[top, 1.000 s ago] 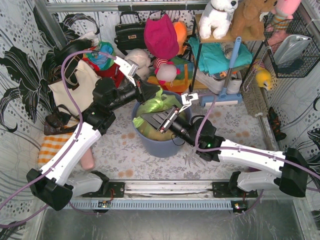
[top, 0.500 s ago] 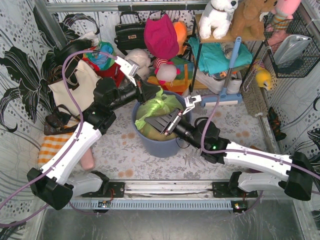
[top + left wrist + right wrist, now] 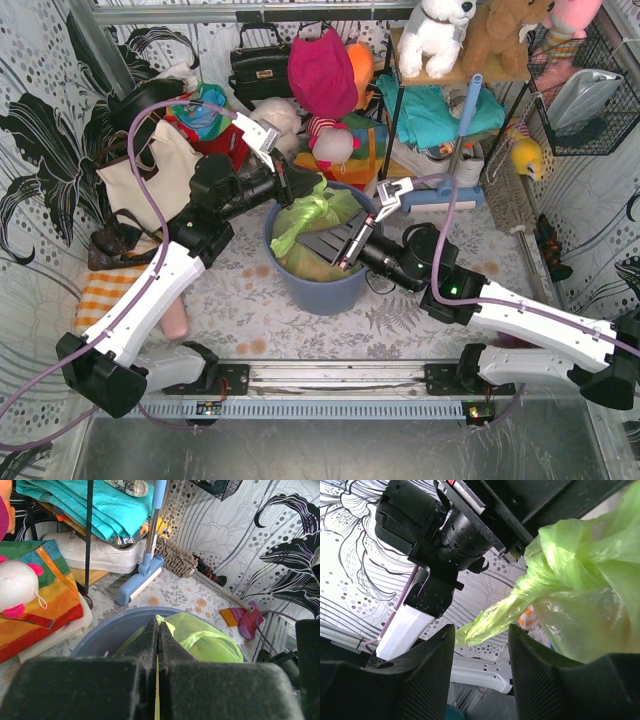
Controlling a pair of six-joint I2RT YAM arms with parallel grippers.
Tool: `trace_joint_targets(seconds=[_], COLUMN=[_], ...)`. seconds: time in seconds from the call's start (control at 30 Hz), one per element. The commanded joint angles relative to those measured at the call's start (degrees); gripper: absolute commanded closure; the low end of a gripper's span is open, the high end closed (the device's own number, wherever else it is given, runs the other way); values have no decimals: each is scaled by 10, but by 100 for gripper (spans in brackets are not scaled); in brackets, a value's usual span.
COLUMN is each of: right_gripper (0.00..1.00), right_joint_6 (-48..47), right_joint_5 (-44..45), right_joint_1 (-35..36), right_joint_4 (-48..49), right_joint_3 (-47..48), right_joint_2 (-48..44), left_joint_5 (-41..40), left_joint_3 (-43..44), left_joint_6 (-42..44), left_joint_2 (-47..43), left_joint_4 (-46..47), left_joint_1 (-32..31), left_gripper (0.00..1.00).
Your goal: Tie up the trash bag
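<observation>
The trash bag (image 3: 322,207) is thin light-green plastic and sits in the round blue-grey bin (image 3: 320,290). My left gripper (image 3: 300,188) is shut on the bag's top edge above the bin's far rim. In the left wrist view a green sliver shows between the closed fingers (image 3: 150,640), with the bag (image 3: 202,637) bulging to their right. My right gripper (image 3: 328,243) hovers over the bin, open. In the right wrist view a twisted tail of the bag (image 3: 490,622) hangs free just past the spread fingers (image 3: 427,665), touching neither one.
A cream tote bag (image 3: 150,170) stands at the left, with an orange cloth (image 3: 105,290) below it. A blue floor sweeper (image 3: 445,190) and a shelf of folded cloth and plush toys (image 3: 440,110) stand behind the bin. A rainbow bag (image 3: 45,590) sits beside the bin.
My right gripper has opened wider and let go of the bag, and its arm has drawn back to the right. The green tail now hangs free. The left gripper stays shut on the bag.
</observation>
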Motion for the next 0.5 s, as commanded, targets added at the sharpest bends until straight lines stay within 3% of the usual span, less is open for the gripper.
trace_joint_targets(seconds=[0.0,0.47], right_gripper=[53,54], right_joint_6=[-15,-11], right_joint_5=[-26,-48], right_joint_1=[-1,-2], right_joint_4=[-9,39], right_joint_3=[31,42], right_joint_2=[20,45], left_joint_5=[13,17], left_joint_3=[1,-4], left_joint_6=[-2,-4], left_joint_2=[-3,-5], left_joint_4=[31,31], left_joint_1=[4,4], left_gripper=[100,100])
